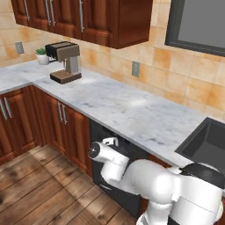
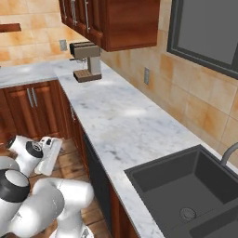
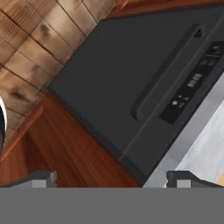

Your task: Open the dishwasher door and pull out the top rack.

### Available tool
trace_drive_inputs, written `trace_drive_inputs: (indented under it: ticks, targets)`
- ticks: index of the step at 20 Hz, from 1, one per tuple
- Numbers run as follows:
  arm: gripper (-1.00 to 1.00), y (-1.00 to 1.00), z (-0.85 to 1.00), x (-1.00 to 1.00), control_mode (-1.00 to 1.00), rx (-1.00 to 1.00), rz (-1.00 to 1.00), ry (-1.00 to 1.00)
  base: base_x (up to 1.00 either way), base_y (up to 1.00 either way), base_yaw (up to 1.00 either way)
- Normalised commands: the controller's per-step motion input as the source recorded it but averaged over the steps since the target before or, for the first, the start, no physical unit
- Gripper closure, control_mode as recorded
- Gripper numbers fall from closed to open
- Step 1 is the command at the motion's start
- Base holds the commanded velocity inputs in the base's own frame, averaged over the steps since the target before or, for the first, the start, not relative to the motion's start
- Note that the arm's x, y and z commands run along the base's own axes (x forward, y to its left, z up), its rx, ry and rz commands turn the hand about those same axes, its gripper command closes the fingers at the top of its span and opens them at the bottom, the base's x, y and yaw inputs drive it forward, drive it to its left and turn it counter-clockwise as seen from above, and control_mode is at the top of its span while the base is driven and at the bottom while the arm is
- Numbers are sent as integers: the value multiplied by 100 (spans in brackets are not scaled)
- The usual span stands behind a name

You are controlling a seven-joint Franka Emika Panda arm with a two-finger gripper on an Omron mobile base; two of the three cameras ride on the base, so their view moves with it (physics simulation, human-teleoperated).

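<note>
- gripper (image 3: 112,178) sits wide open at the bottom of the hand view, nothing between the tips
- dishwasher door (image 3: 118,83) is closed and takes up the middle of that view, bar handle (image 3: 168,72) toward the upper right
- in the left base view the door (image 1: 99,138) is under the marble counter (image 1: 127,110), lower centre, with the arm in front of it

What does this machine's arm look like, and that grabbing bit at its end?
The arm is glossy white, built of rounded, bulging segments with dark black rings and caps at the joints. No loose cables show. Its tool has a white, boxy body and ends in two small dark grey finger tips.
</note>
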Motion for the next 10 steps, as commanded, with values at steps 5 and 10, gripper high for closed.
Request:
trace_drive_inputs:
  ticks: [5,10]
  targets:
    - [-100,16,-4,72,-100,-7,-32,0,0,0,0]
    - [-100,1,-24,25,-100,-9,-21,-13,0,0,0]
